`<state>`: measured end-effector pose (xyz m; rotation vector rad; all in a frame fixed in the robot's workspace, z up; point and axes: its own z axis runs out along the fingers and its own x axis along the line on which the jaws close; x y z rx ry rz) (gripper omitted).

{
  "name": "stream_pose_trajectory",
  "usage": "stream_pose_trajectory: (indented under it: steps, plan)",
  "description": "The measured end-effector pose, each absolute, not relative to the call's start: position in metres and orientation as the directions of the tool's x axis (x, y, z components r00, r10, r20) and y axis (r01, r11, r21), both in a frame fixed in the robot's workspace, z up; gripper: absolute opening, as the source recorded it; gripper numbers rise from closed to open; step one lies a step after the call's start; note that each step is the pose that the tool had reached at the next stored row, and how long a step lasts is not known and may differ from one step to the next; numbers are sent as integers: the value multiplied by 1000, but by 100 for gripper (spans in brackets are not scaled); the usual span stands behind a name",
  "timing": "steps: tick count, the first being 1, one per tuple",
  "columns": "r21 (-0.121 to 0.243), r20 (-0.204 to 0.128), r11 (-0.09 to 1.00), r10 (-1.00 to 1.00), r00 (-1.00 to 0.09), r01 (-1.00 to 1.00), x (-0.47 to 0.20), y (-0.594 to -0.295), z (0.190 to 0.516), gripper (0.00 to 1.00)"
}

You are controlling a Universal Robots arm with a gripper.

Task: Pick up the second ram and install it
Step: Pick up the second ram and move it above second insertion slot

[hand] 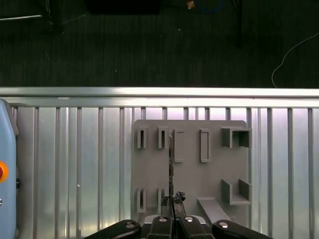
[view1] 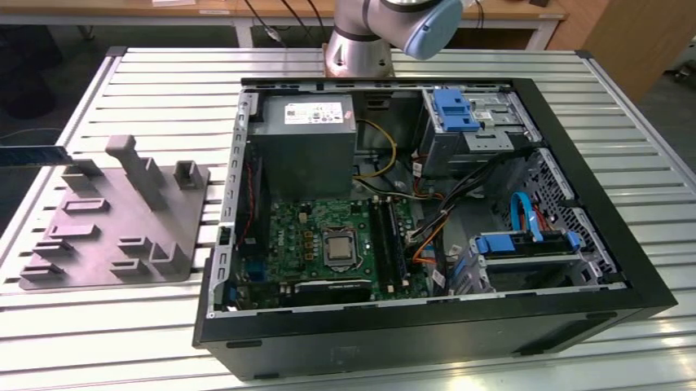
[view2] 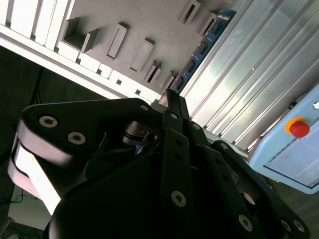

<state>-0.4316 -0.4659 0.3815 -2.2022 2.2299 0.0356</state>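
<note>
Gripper [view2: 168, 98] closest to the lens in both wrist views, fingers clamped together on one end of the second ram [view2: 204, 45], whose dark blue board ran out from the fingertips over the grey holder tray [view2: 149, 20]

Exterior view, from its left to its right: the second ram [view1: 33, 155] lay level at the picture's edge, by the rim of the slatted table [view1: 163, 81] and near the holder tray [view1: 109, 236]. Next came the open computer case [view1: 641, 281], well apart from the stick, with the green motherboard [view1: 293, 236] and its long black slots [view1: 389, 236] inside

Progress, as judged: the pick-up was done or nearly so, though whether the stick had fully cleared the tray could not be told. Installation was not yet done, since the stick was nowhere near the slots
</note>
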Motion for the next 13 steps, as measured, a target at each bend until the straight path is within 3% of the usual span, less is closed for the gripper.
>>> stream_pose_trajectory:
  steps: [13]
  plan:
    - [11, -21, 12, -1000, -13, -1000, -429, -466, 392, 11]
